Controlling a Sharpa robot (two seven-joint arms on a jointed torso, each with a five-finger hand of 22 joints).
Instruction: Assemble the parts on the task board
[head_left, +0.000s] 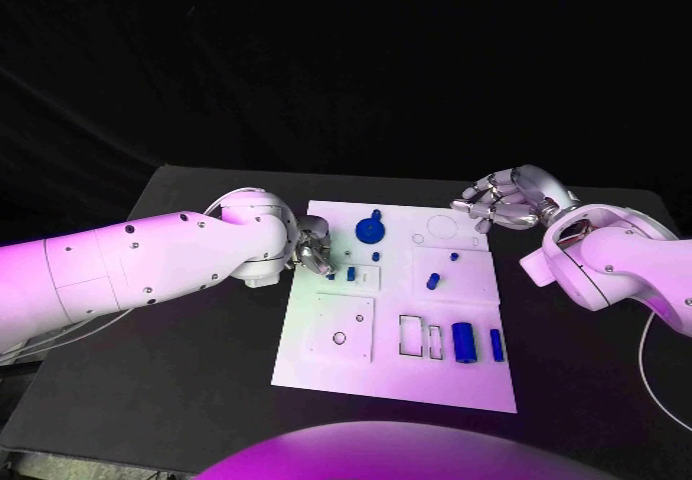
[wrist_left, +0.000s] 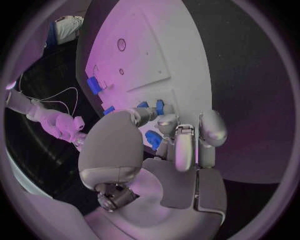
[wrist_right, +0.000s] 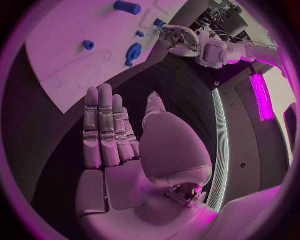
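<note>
Where the task board (head_left: 389, 390) meets the table's black top along its left edge, left hand (head_left: 309, 250) curled down, fingertips (wrist_left: 164, 122) above small blue parts (head_left: 351, 272) there; whether anything is pinched, cannot tell. Right hand (head_left: 508, 200) hovering past the board's far right corner, fingers extended side by side, holding nothing. Blue cylinder (head_left: 463, 342) lying near the board's right edge.

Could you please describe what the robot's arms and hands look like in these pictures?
Both arms are bulky, rounded white shells with small dark screw dots at the joints. The left hand and right hand are silver metal, with segmented fingers and smooth rounded palm covers. Thin pale cables trail beside the arms.
</note>
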